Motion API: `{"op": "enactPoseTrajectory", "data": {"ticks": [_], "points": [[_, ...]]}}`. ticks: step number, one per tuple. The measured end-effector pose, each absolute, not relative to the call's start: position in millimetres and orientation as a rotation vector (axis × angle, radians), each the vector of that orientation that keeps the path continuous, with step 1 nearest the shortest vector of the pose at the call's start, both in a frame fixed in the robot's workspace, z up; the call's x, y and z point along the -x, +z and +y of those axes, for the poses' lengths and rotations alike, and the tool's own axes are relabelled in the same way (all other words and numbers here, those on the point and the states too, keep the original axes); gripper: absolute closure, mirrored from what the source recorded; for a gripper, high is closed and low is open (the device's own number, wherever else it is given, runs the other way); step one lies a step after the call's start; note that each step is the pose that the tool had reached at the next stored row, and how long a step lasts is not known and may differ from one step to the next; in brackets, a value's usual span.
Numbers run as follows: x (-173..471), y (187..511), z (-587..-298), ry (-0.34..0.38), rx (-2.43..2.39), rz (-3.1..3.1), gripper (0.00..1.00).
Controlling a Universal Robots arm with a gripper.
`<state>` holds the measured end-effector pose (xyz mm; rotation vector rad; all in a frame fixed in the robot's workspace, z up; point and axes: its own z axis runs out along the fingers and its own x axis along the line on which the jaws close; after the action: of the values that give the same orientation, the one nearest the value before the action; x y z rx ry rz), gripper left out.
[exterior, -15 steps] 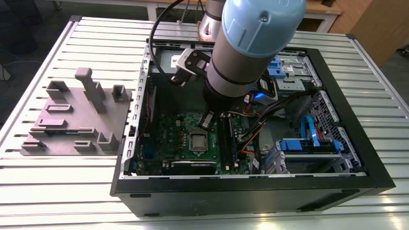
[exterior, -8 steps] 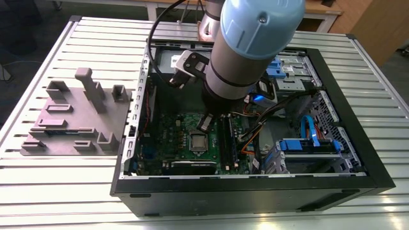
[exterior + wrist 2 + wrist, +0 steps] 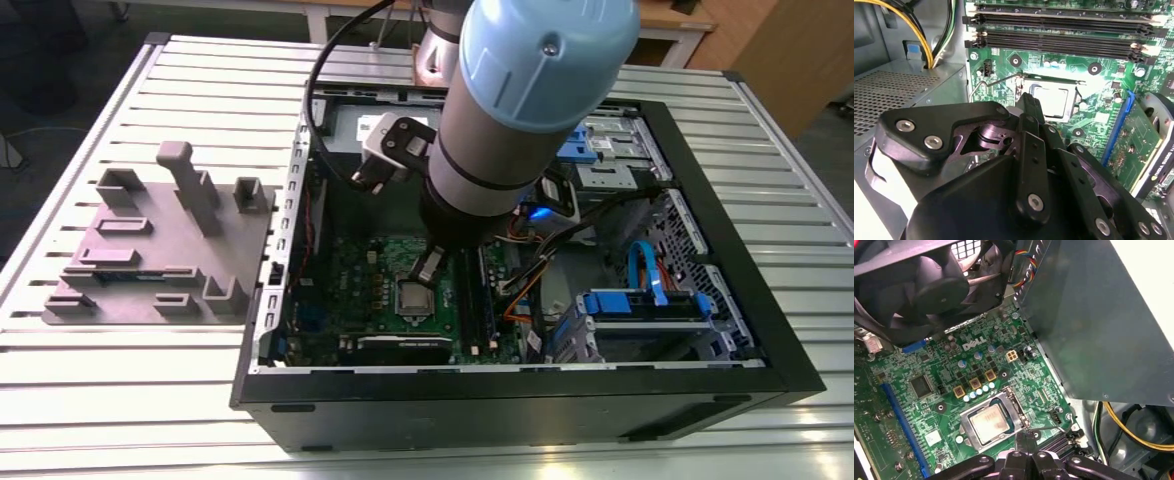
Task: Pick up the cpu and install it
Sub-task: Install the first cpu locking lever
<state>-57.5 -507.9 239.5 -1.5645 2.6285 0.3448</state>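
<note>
Exterior view: claw point(image 3: 423, 272) low inside pc case point(image 3: 534, 410), over motherboard point(image 3: 358, 275); cpu point(image 3: 416, 298) in socket just below.
Second wrist view: claw narrow, nothing btwn tips, near socket lever point(image 3: 1001, 79); a slip cd gouge board.
First wrist view: cpu point(image 3: 988, 420) lies flat; sideways nudge cd bend pins.

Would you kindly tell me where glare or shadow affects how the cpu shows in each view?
In the second wrist view, glare washes the cpu nearly white and the claw in front is dark; in the first wrist view, the cpu carries a soft warm sheen under even light; in the exterior view, the arm shades the motherboard and the cpu looks dull grey.
</note>
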Motion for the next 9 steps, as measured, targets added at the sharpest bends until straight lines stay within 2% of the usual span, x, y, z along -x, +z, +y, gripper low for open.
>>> {"op": "enactPoseTrajectory", "data": {"ticks": [9], "points": [[57.6, 239.5, -507.9, 0.337, 1.566, 2.632, 0.90]]}}
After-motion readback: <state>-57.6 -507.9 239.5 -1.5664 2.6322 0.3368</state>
